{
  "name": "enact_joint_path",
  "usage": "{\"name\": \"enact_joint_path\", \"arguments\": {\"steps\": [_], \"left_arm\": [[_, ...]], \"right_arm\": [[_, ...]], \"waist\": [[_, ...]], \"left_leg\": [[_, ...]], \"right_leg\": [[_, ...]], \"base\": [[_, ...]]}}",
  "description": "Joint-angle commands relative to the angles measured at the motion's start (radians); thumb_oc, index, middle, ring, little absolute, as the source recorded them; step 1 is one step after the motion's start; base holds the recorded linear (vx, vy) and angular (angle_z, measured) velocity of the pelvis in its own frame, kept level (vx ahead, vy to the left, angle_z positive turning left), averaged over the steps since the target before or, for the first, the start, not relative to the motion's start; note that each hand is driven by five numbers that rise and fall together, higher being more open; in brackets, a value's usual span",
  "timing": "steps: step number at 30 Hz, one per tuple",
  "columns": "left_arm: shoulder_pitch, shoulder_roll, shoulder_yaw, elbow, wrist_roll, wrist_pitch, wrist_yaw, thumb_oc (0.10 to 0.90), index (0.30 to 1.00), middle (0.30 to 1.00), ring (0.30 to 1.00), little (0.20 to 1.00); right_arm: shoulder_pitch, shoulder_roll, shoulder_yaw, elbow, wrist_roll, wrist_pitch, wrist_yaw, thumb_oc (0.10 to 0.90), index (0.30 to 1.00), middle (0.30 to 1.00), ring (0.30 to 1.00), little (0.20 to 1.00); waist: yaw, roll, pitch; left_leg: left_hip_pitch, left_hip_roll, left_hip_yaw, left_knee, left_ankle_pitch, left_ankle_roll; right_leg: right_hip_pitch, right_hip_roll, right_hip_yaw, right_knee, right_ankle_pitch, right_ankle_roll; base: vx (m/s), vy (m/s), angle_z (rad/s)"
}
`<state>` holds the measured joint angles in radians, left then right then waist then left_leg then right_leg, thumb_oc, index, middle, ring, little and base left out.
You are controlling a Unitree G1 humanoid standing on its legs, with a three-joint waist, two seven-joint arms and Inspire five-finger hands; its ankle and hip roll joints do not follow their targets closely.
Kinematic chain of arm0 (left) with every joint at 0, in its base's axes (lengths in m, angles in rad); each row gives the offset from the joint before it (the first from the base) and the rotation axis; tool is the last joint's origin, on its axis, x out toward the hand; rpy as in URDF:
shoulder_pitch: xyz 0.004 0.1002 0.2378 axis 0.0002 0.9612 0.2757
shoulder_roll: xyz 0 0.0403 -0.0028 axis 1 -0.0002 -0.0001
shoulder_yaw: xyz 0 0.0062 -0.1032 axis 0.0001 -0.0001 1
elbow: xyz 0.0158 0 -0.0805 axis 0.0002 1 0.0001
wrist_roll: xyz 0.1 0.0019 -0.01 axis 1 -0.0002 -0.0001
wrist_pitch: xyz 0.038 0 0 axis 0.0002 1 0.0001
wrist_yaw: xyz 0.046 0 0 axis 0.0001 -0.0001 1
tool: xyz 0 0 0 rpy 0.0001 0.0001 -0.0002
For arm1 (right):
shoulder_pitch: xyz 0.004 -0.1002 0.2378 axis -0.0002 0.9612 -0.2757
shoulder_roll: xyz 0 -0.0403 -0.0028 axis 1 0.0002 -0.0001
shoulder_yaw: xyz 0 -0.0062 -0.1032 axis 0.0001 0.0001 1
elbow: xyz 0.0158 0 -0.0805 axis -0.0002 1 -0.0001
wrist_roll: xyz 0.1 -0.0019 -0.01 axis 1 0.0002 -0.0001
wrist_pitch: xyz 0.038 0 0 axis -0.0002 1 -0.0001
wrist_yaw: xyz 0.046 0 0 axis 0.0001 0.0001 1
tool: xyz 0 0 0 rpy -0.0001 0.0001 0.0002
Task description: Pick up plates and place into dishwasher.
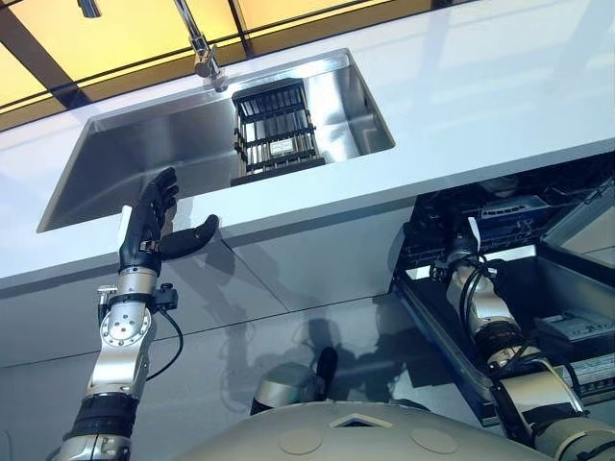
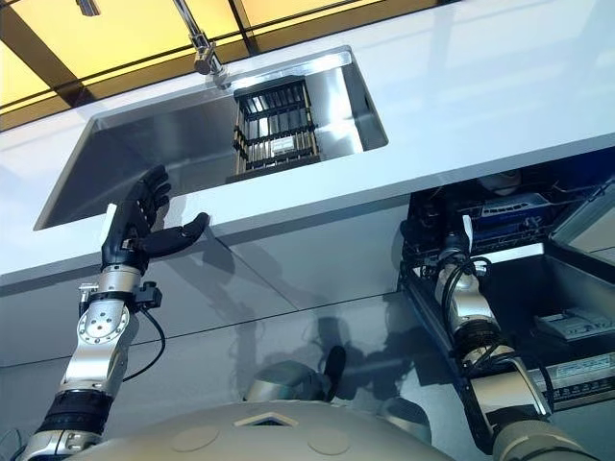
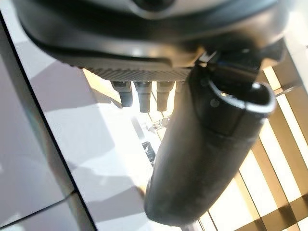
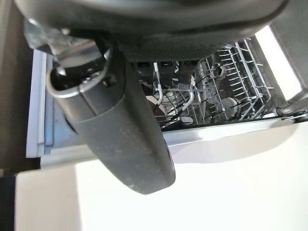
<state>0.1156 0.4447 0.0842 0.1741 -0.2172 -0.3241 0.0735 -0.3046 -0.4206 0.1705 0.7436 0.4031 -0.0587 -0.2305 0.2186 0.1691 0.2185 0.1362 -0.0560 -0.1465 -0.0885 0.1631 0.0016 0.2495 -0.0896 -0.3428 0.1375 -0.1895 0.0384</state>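
Observation:
A dark dish rack (image 1: 276, 130) stands in the steel sink (image 1: 135, 163); its slots are seen edge-on, with a pale piece at its near end, and I cannot make out single plates. My left hand (image 1: 149, 226) is raised at the counter's front edge below the sink, fingers straight, thumb (image 3: 207, 159) spread, holding nothing. My right hand (image 1: 459, 252) reaches into the open dishwasher (image 1: 509, 216) under the counter. In the right wrist view its thumb (image 4: 115, 125) stands out straight over the wire rack (image 4: 226, 82), with nothing held.
A faucet (image 1: 197, 43) leans over the sink's far rim. The pale counter (image 1: 480, 96) runs to the right above the dishwasher. The dishwasher's lower part (image 1: 577, 331) juts out at the right. Grey cabinet fronts (image 1: 288, 279) lie below the counter.

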Motion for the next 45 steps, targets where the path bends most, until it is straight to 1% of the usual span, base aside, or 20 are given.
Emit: {"name": "enact_joint_path", "arguments": {"steps": [1,9,13,14,16,18,21,23,24,25,26,27,29,32,35,36,37,38,41,45], "left_arm": [[-0.021,0.105,0.050,-0.074,-0.047,-0.078,-0.007,0.800,0.900,0.900,0.900,0.900],[-0.013,0.102,0.075,-0.076,-0.040,-0.091,-0.032,0.800,0.900,0.900,0.900,0.900],[-0.005,0.094,0.080,-0.073,-0.033,-0.105,-0.046,0.800,0.900,0.900,0.900,0.900],[0.000,0.089,0.084,-0.073,-0.031,-0.111,-0.052,0.800,0.900,0.900,0.900,0.900],[0.013,0.077,0.086,-0.075,-0.023,-0.126,-0.055,0.800,0.900,0.900,0.900,0.900],[0.032,0.064,0.092,-0.090,-0.013,-0.128,-0.051,0.800,0.900,0.900,0.900,0.900],[0.056,0.049,0.114,-0.125,-0.010,-0.123,-0.062,0.800,0.900,0.900,0.900,0.900],[0.061,0.041,0.117,-0.140,0.001,-0.130,-0.056,0.800,0.900,0.900,0.900,0.900],[0.063,0.035,0.115,-0.151,0.000,-0.132,-0.046,0.800,0.900,0.900,0.900,0.900],[0.062,0.024,0.110,-0.163,-0.002,-0.132,-0.034,0.800,0.900,0.900,0.900,0.900],[0.061,0.021,0.107,-0.167,-0.001,-0.133,-0.029,0.800,0.900,0.900,0.900,0.900],[0.055,0.011,0.100,-0.178,-0.007,-0.133,-0.015,0.800,0.900,0.900,0.900,0.900],[0.049,0.000,0.091,-0.191,-0.007,-0.133,0.004,0.800,0.900,0.900,0.900,0.900],[0.051,-0.003,0.093,-0.201,-0.024,-0.130,0.007,0.800,0.900,0.900,0.900,0.900],[0.058,-0.003,0.116,-0.198,-0.042,-0.129,0.004,0.800,0.900,0.900,0.900,0.900],[0.062,-0.001,0.134,-0.192,-0.051,-0.135,0.002,0.800,0.900,0.900,0.900,0.900],[0.062,-0.001,0.134,-0.192,-0.052,-0.136,0.002,0.800,0.900,0.900,0.900,0.900],[0.067,-0.001,0.149,-0.191,-0.053,-0.141,-0.003,0.800,0.900,0.900,0.900,0.900],[0.082,-0.003,0.190,-0.187,-0.040,-0.160,-0.010,0.800,0.900,0.900,0.900,0.900],[0.098,-0.012,0.241,-0.187,-0.024,-0.173,-0.020,0.800,0.900,0.900,0.900,0.900]], "right_arm": [[-0.277,0.094,0.083,-0.166,-0.037,-0.140,0.085,0.800,0.900,0.900,0.900,0.900],[-0.136,0.119,0.047,-0.252,0.047,-0.153,0.102,0.800,0.900,0.900,0.900,0.900],[-0.034,0.161,0.023,-0.291,0.134,-0.226,0.132,0.800,0.900,0.900,0.900,0.900],[0.000,0.182,0.014,-0.299,0.170,-0.263,0.158,0.800,0.900,0.900,0.900,0.900],[0.059,0.220,0.013,-0.298,0.171,-0.313,0.179,0.800,0.900,0.900,0.900,0.900],[0.119,0.243,0.021,-0.274,0.115,-0.351,0.195,0.800,0.900,0.900,0.900,0.900],[0.175,0.235,0.009,-0.229,0.012,-0.377,0.211,0.800,0.900,0.900,0.900,0.900],[0.199,0.220,0.004,-0.201,0.016,-0.390,0.219,0.800,0.900,0.900,0.900,0.900],[0.208,0.214,-0.012,-0.185,0.010,-0.399,0.228,0.800,0.900,0.900,0.900,0.900],[0.207,0.197,-0.029,-0.163,-0.003,-0.412,0.241,0.800,0.900,0.900,0.900,0.900],[0.206,0.190,-0.035,-0.156,-0.012,-0.410,0.241,0.800,0.900,0.900,0.900,0.900],[0.202,0.175,-0.043,-0.145,-0.039,-0.419,0.233,0.800,0.900,0.900,0.900,0.900],[0.195,0.156,-0.052,-0.140,-0.066,-0.423,0.223,0.800,0.900,0.900,0.900,0.900],[0.202,0.144,-0.064,-0.145,-0.105,-0.451,0.207,0.800,0.900,0.900,0.900,0.900],[0.234,0.148,-0.080,-0.183,-0.171,-0.476,0.179,0.800,0.900,0.900,0.900,0.900],[0.266,0.159,-0.096,-0.213,-0.192,-0.481,0.169,0.800,0.900,0.900,0.900,0.900],[0.268,0.160,-0.096,-0.215,-0.195,-0.480,0.167,0.800,0.900,0.900,0.900,0.900],[0.294,0.166,-0.112,-0.241,-0.227,-0.470,0.151,0.800,0.900,0.900,0.900,0.900],[0.383,0.188,-0.173,-0.352,-0.175,-0.445,0.216,0.800,0.900,0.900,0.900,0.900],[0.474,0.182,-0.268,-0.452,-0.079,-0.442,0.331,0.800,0.900,0.900,0.900,0.900]], "waist": [[0.050,-0.061,-0.051],[0.029,-0.092,-0.035],[0.009,-0.097,-0.040],[0.002,-0.097,-0.042],[-0.005,-0.094,-0.046],[-0.009,-0.082,-0.048],[-0.018,-0.061,-0.047],[-0.027,-0.045,-0.037],[-0.036,-0.033,-0.028],[-0.046,-0.013,-0.018],[-0.050,-0.004,-0.015],[-0.059,0.015,-0.007],[-0.067,0.038,0.000],[-0.077,0.051,0.004],[-0.088,0.041,-0.001],[-0.098,0.024,-0.006],[-0.098,0.023,-0.006],[-0.107,0.007,-0.011],[-0.138,-0.039,-0.024],[-0.177,-0.077,-0.049]], "left_leg": [[0.024,-0.103,0.030,0.108,-0.211,0.077],[0.044,-0.091,0.043,0.113,-0.225,0.083],[0.056,-0.086,0.060,0.104,-0.231,0.086],[0.060,-0.087,0.067,0.101,-0.232,0.086],[0.066,-0.087,0.083,0.096,-0.235,0.087],[0.073,-0.085,0.103,0.088,-0.236,0.089],[0.070,-0.084,0.118,0.086,-0.232,0.089],[0.060,-0.086,0.121,0.086,-0.228,0.087],[0.053,-0.089,0.122,0.084,-0.223,0.086],[0.040,-0.094,0.124,0.083,-0.217,0.088],[0.034,-0.095,0.125,0.083,-0.215,0.088],[0.014,-0.099,0.128,0.087,-0.208,0.089],[-0.015,-0.103,0.138,0.095,-0.201,0.087],[-0.041,-0.102,0.150,0.103,-0.194,0.084],[-0.054,-0.093,0.162,0.111,-0.195,0.080],[-0.053,-0.086,0.166,0.113,-0.199,0.077],[-0.053,-0.086,0.167,0.113,-0.199,0.077],[-0.050,-0.080,0.169,0.112,-0.205,0.077],[-0.031,-0.065,0.176,0.106,-0.218,0.076],[-0.001,-0.047,0.192,0.091,-0.232,0.076]], "right_leg": [[-0.174,-0.051,0.027,0.093,0.112,0.037],[-0.154,-0.032,0.044,0.063,0.129,0.047],[-0.147,-0.025,0.057,0.042,0.136,0.053],[-0.148,-0.026,0.059,0.035,0.144,0.058],[-0.155,-0.036,0.051,0.031,0.161,0.071],[-0.165,-0.053,0.035,0.032,0.174,0.085],[-0.163,-0.066,0.027,0.015,0.170,0.089],[-0.170,-0.074,0.031,0.006,0.173,0.091],[-0.178,-0.077,0.037,0.002,0.179,0.093],[-0.193,-0.081,0.049,0.001,0.183,0.094],[-0.200,-0.083,0.054,0.002,0.185,0.095],[-0.217,-0.085,0.069,0.006,0.185,0.095],[-0.239,-0.085,0.087,0.008,0.186,0.094],[-0.249,-0.077,0.109,0.001,0.186,0.092],[-0.249,-0.068,0.120,-0.005,0.183,0.092],[-0.247,-0.062,0.123,-0.007,0.180,0.093],[-0.247,-0.061,0.123,-0.007,0.180,0.094],[-0.244,-0.055,0.127,-0.010,0.178,0.094],[-0.237,-0.034,0.138,-0.021,0.175,0.094],[-0.226,-0.003,0.159,-0.033,0.163,0.089]], "base": [[0.03,-0.098,0.02],[0.02,-0.128,-0.05],[0.00,-0.130,-0.16],[0.01,-0.113,-0.12],[0.01,-0.115,-0.12],[0.04,-0.091,-0.23],[0.06,-0.064,-0.31],[0.02,-0.005,-0.09],[-0.03,0.059,-0.11],[-0.04,0.076,-0.21],[-0.10,0.116,-0.25],[-0.12,0.107,-0.18],[-0.14,0.096,-0.15],[-0.08,0.009,-0.12],[-0.07,-0.077,-0.13],[-0.06,-0.095,-0.16],[-0.07,-0.147,-0.13],[-0.05,-0.152,-0.09],[-0.08,-0.212,-0.11],[-0.08,-0.179,-0.20]]}}
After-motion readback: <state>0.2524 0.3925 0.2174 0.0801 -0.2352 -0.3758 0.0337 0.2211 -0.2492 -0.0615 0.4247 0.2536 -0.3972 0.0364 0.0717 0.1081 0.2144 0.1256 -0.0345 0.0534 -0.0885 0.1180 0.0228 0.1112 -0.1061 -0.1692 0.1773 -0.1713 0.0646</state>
